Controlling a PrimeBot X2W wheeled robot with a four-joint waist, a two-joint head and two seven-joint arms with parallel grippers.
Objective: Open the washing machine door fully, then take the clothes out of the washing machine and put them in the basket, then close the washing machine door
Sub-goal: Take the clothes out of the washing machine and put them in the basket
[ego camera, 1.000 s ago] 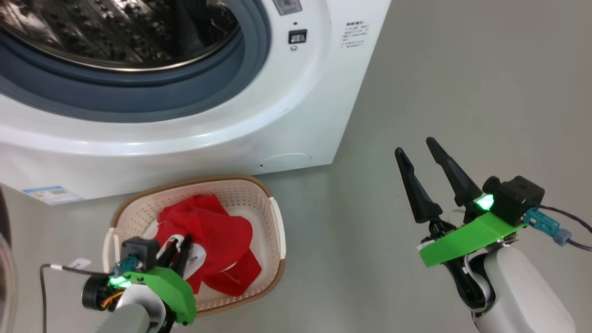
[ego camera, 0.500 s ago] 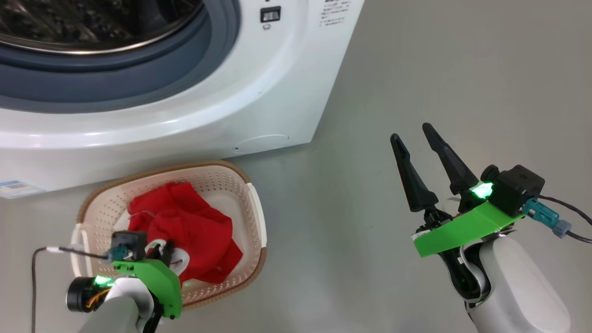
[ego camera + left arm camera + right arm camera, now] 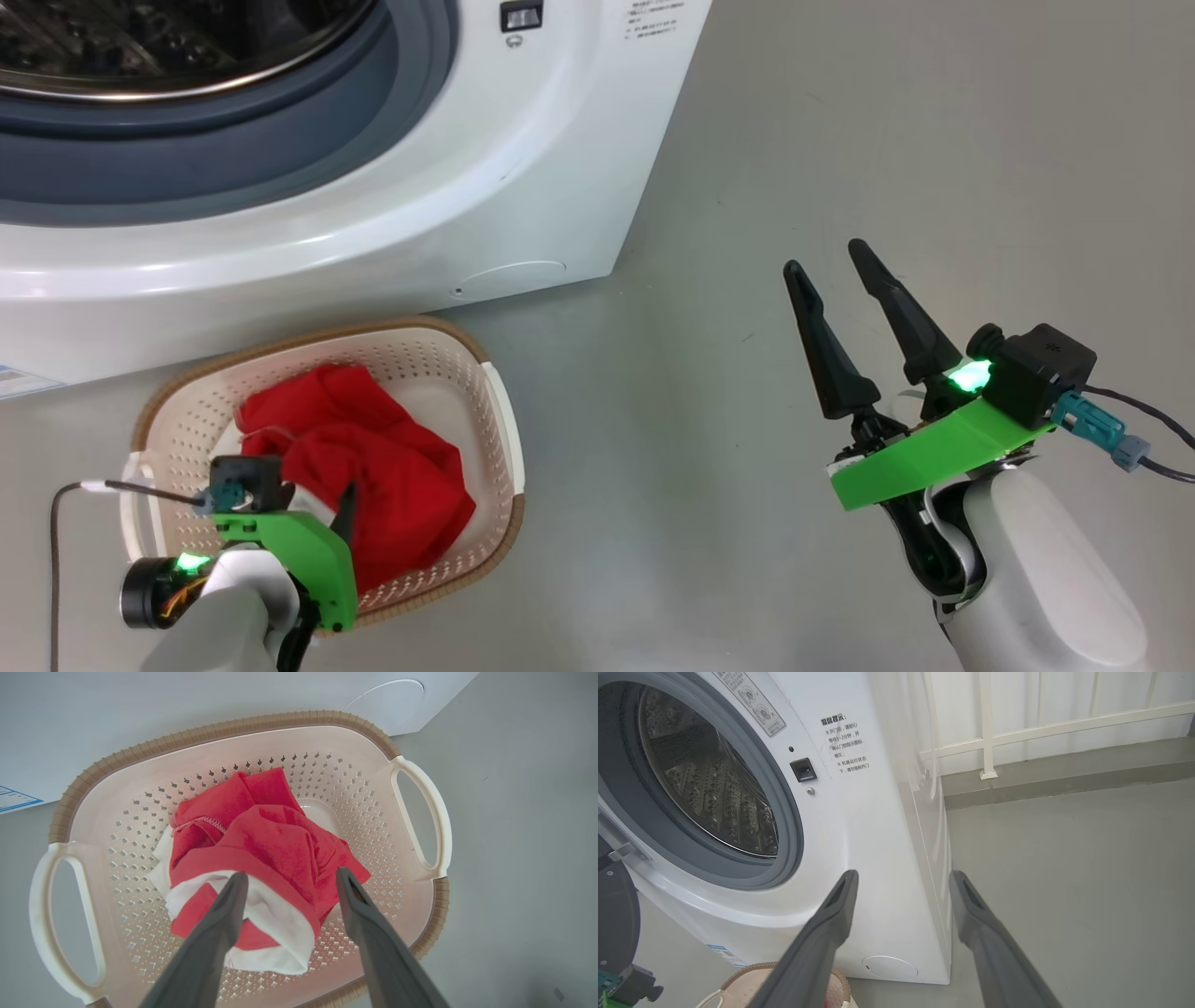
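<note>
The basket [image 3: 499,420] stands on the floor in front of the washing machine [image 3: 523,177]. The clothes [image 3: 275,840], red with white trim, lie bunched in the basket. My left gripper [image 3: 292,875] hangs open just above the heap, one finger on each side of a white-edged fold, gripping nothing. My right gripper [image 3: 826,259] is open and empty over bare floor, to the right of the machine. In the right wrist view the steel drum [image 3: 714,793] gapes open, and a dark edge of the washing machine door [image 3: 614,914] stands swung out at the left.
Grey floor [image 3: 887,140] stretches to the right of the machine. A white railing [image 3: 1017,732] on a low kerb runs behind it. A cable [image 3: 56,551] trails from my left wrist beside the basket's left handle.
My left gripper has opened and let the red clothes drop into the basket. The head camera has shifted, sliding the scene left and up. The right arm has held still.
</note>
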